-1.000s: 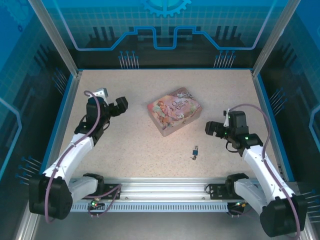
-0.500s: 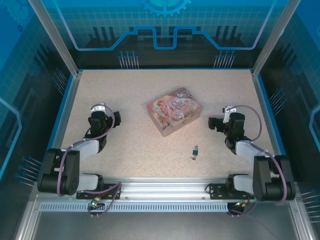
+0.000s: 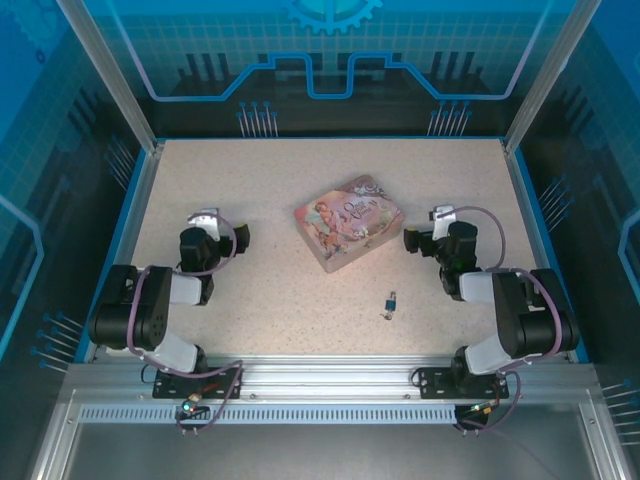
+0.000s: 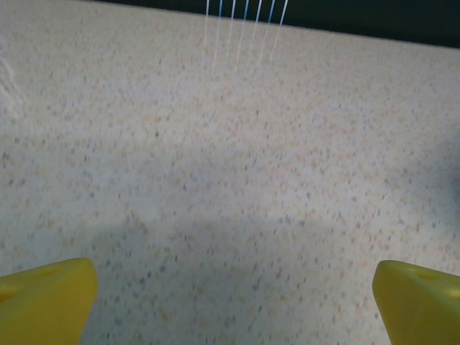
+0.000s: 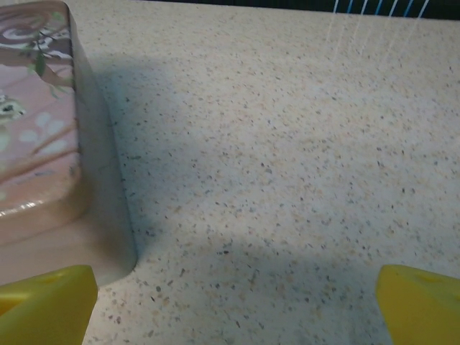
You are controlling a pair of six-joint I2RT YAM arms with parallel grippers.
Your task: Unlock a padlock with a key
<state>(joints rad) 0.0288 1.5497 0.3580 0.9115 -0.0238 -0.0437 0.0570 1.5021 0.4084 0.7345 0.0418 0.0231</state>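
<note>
While both arms sit folded low, the key [image 3: 386,314] lies on the table [image 3: 250,180] nearer than the pink tin [image 3: 350,221] and slightly right of its near corner. It is tiny and dark, and right against the padlock [image 3: 392,300]; actual contact is too small to tell. The padlock is bluish, on the tin side of the key, clearly apart from the tin, with no finger on either. Further back, the left gripper [image 3: 240,234] sits well left of the tin, pointing toward it, spread wide and empty. In the left wrist view its yellow fingertips [image 4: 44,302] stand at the bottom corners with bare speckled tabletop between them. The right gripper [image 3: 411,240] sits just right of the tin's right corner, also spread wide and holding nothing. In the right wrist view its yellow fingertips [image 5: 43,305] frame bare tabletop, with the tin's rounded wall close beside the left-hand tip; whether they touch is unclear. The tin lies flat, lid up, angled on the table. Beyond the tin there is speckled tabletop up to the blue back edge.
</note>
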